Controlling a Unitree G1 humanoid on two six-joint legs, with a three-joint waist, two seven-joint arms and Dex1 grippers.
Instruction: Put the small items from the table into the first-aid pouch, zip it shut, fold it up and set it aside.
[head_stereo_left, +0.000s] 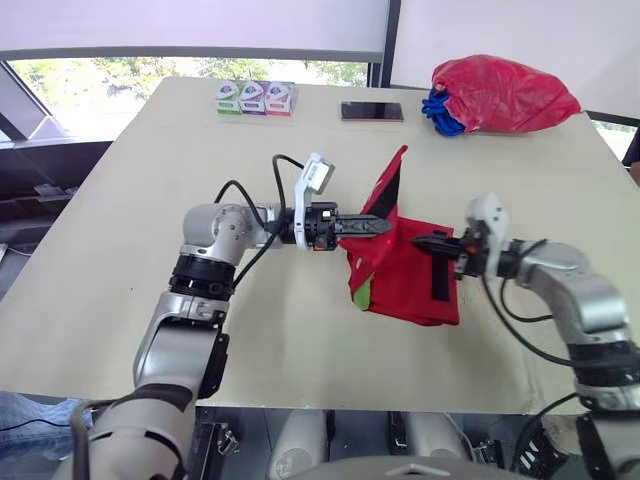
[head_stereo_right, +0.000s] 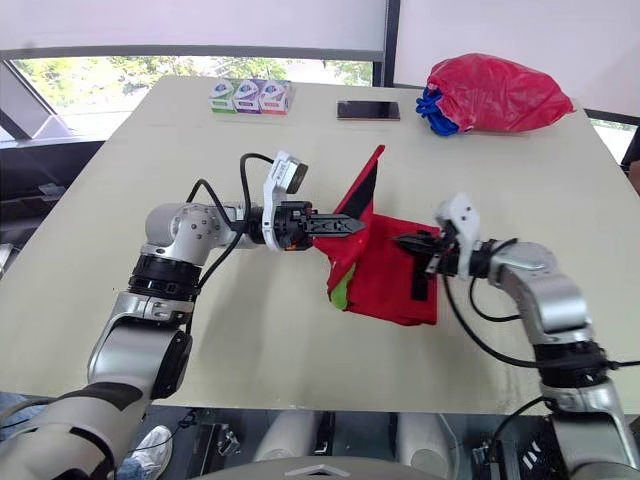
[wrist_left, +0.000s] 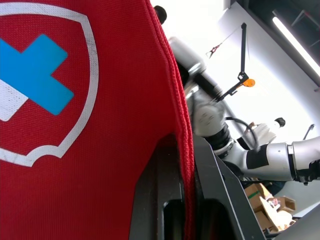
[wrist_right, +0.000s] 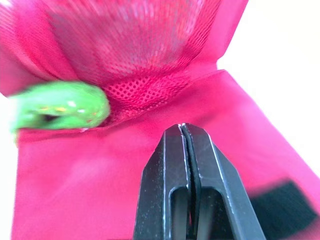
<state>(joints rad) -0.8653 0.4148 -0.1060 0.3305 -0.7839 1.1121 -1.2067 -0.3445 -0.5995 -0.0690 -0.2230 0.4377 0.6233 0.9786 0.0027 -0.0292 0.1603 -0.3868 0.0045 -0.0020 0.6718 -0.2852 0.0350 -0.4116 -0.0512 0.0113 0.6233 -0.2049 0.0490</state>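
Beige tabletop (head_stereo_left: 150, 200) carries the red pouch (head_stereo_left: 410, 275); my left tool (head_stereo_left: 385, 226) pinches its raised flap (head_stereo_left: 390, 185), my right tool (head_stereo_left: 420, 240) sits clenched over its flat half.

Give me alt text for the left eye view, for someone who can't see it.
A red pouch lies on the table with one flap held up by the left gripper, while the shut right gripper reaches over its flat half. Three small boxes, a phone and a red bag sit along the far edge.
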